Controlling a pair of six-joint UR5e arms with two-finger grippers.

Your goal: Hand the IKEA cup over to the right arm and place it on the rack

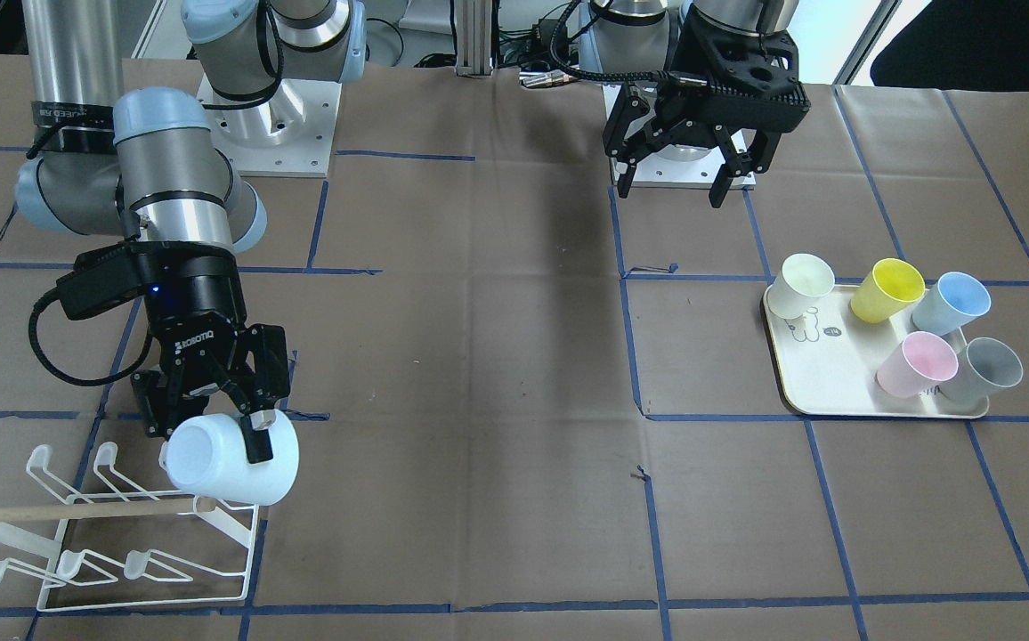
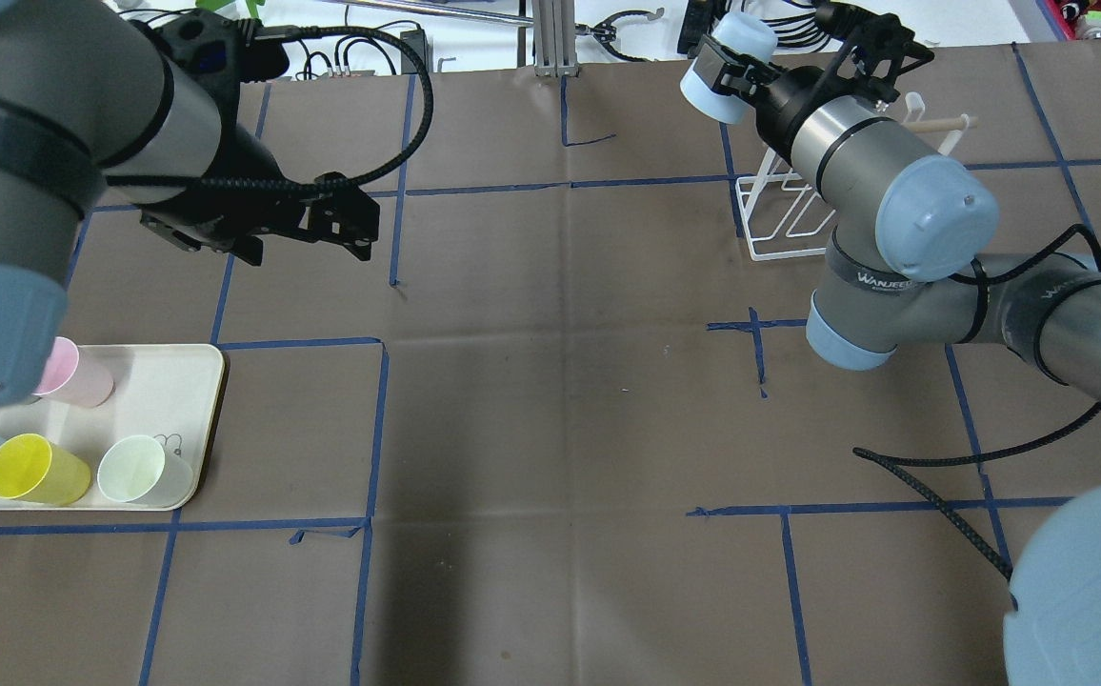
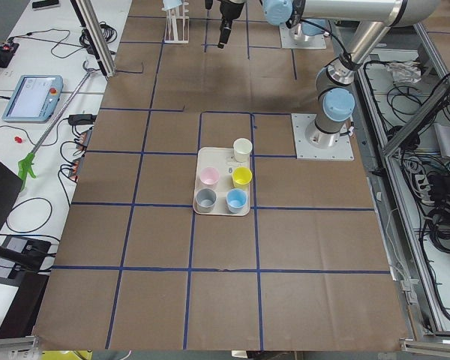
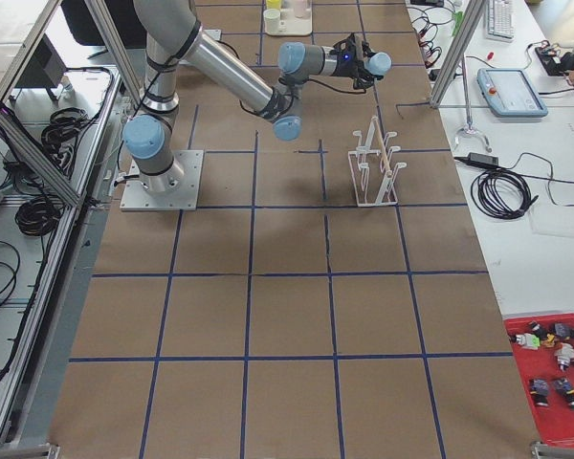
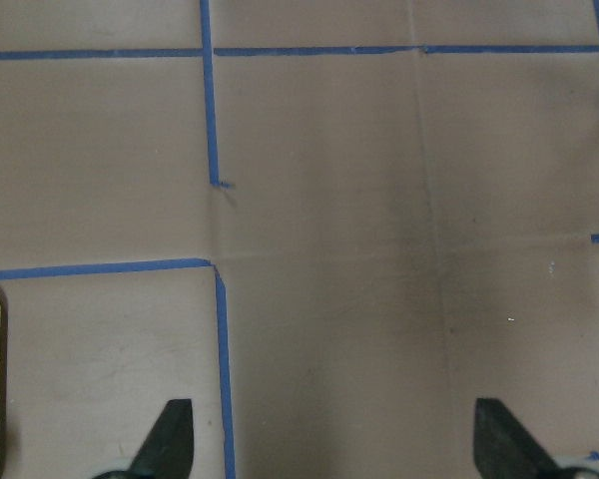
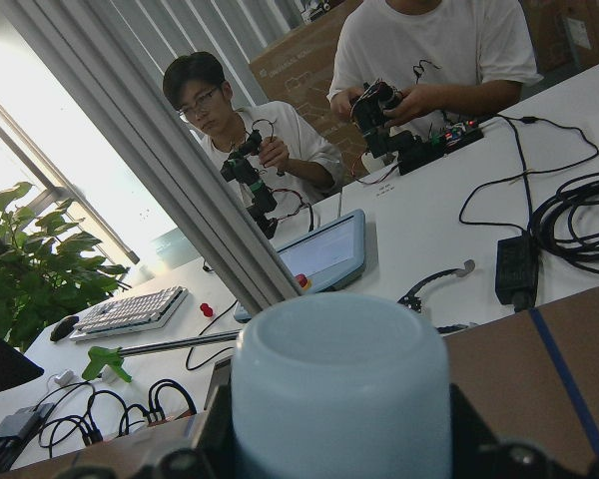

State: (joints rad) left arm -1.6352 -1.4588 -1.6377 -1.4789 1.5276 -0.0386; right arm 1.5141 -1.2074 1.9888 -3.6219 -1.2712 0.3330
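While right claw [image 1: 212, 434] grips the pale-blue IKEA cup [image 1: 225, 470] over the rack [image 1: 78, 512]: placing step.
Next, seat it on a prong [image 1: 105, 455]; left claw [image 1: 670, 194] spread, empty.

A pale blue cup [image 6: 339, 399] is seen filling the lower centre, base toward the lens, clamped between the black fingers [image 6: 469, 444] of the right gripper [image 6: 339, 459]. Beyond it, a blue-edged pendant [image 6: 324, 254] is laid on a white desk [image 6: 429, 230] among black cables [image 6: 569, 215]. Small black devices are being handled by a seated person [image 6: 265, 140] and a second person [image 6: 429, 50], and the view is crossed by a slanted metal post [image 6: 180, 180].
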